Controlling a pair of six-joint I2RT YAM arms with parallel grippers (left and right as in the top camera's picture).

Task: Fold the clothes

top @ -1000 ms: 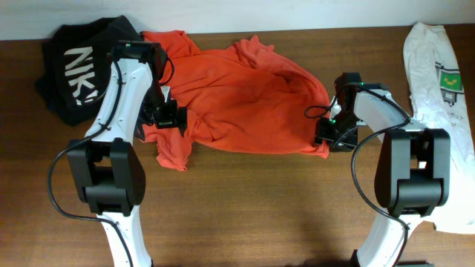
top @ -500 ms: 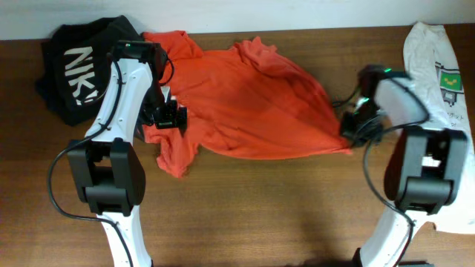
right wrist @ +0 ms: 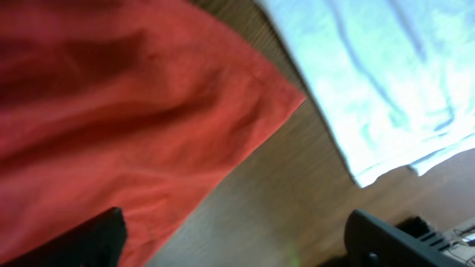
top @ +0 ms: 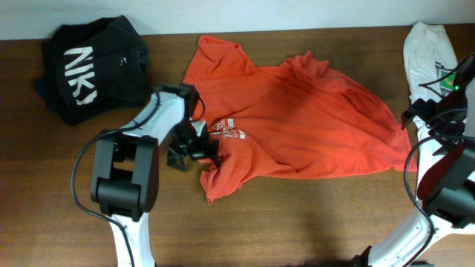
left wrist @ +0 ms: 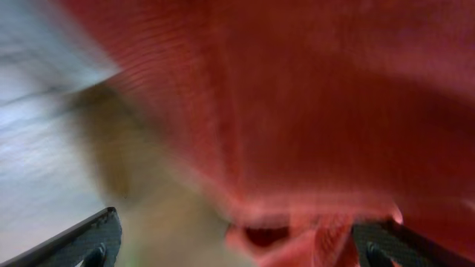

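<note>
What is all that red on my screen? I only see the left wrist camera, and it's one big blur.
Observer: An orange-red T-shirt, lying rumpled across a wooden table.
Operator: Is it the only clothing there?
Observer: No. A black garment with white lettering lies bunched at the table's far left corner.
Operator: Where's the other arm?
Observer: The right gripper hangs open over bare wood, between the T-shirt's edge and a white garment.

The corner of the orange-red T-shirt point(right wrist: 111, 111) lies on the counter point(right wrist: 274, 208) just beside a white garment point(right wrist: 386, 74); the end effector point(right wrist: 245, 248) is spread wide.
</note>
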